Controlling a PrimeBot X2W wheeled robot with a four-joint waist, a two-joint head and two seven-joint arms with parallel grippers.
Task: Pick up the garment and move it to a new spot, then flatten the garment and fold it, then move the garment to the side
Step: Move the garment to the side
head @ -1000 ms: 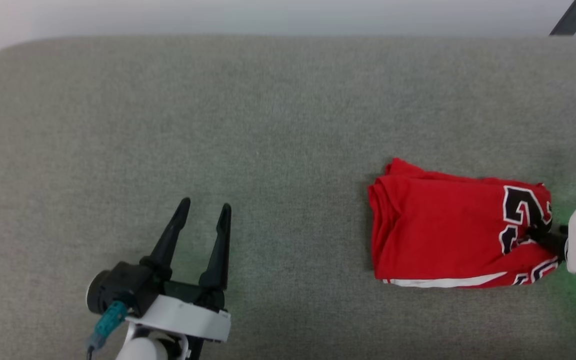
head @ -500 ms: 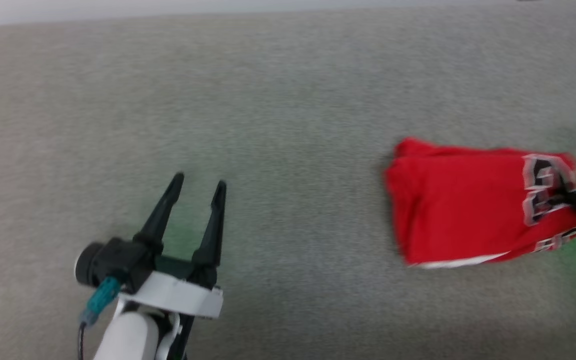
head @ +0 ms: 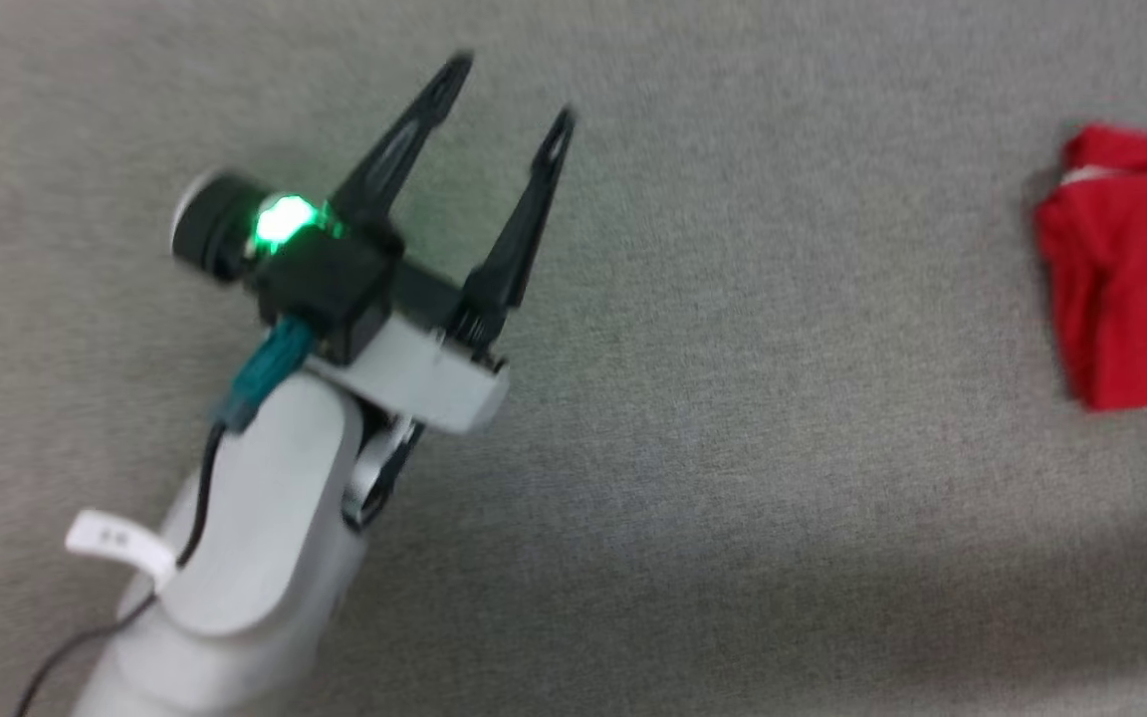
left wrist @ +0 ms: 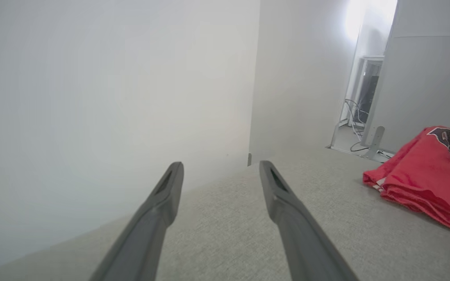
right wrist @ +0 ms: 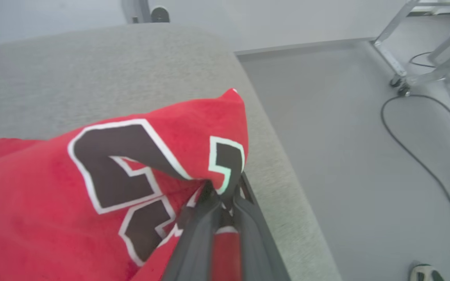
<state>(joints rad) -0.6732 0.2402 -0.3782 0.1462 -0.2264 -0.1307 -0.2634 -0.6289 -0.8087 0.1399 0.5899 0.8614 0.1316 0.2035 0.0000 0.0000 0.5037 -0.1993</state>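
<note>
my right gripper: pinched onto the garment, by the numerals I think
my left gripper: fingers spread, garment well off right

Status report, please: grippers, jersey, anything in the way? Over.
Left gripper open, empty. Right gripper shut on folded jersey. Grey surface edge close by.

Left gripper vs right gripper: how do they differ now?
The left gripper is open and empty; the right gripper is shut on the jersey at its numbered edge. The left gripper is over the bare grey surface, apart from the jersey; the right gripper is near that surface's rim. Both have long dark fingers.
</note>
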